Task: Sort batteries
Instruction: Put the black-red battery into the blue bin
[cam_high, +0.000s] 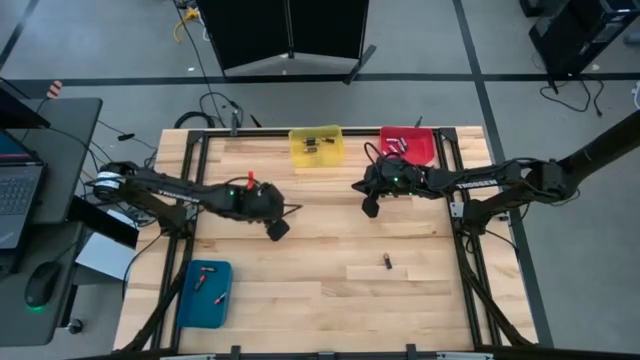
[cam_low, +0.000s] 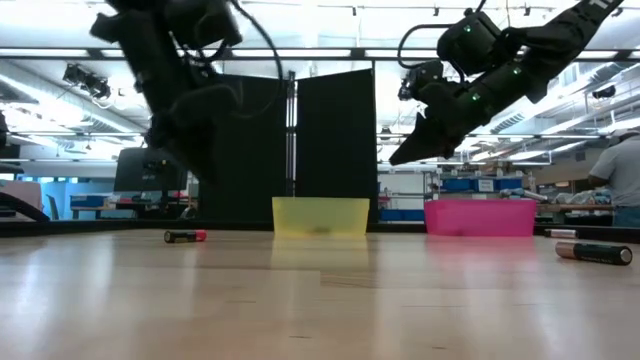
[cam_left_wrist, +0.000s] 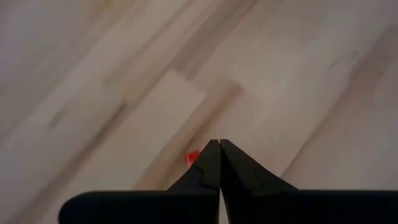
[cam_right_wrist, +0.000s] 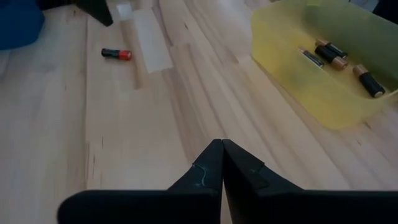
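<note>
A black battery with a red end (cam_low: 185, 236) (cam_right_wrist: 116, 54) lies on the wooden table. My left gripper (cam_high: 278, 229) (cam_left_wrist: 219, 144) hangs shut above it and clear of it. In the left wrist view only the battery's red tip (cam_left_wrist: 191, 158) shows beside the fingers, and the high view hides it under the gripper. A second dark battery (cam_high: 387, 262) (cam_low: 598, 252) lies loose toward the near right. My right gripper (cam_high: 370, 208) (cam_right_wrist: 222, 143) is shut on nothing and raised over the table in front of the red bin (cam_high: 408, 146).
At the far edge stand a yellow bin (cam_high: 316, 146) (cam_right_wrist: 323, 68) holding several batteries and the red bin with more. A blue bin (cam_high: 205, 292) with a few batteries sits at the near left. Black frame rails (cam_high: 462, 215) run along the table's sides.
</note>
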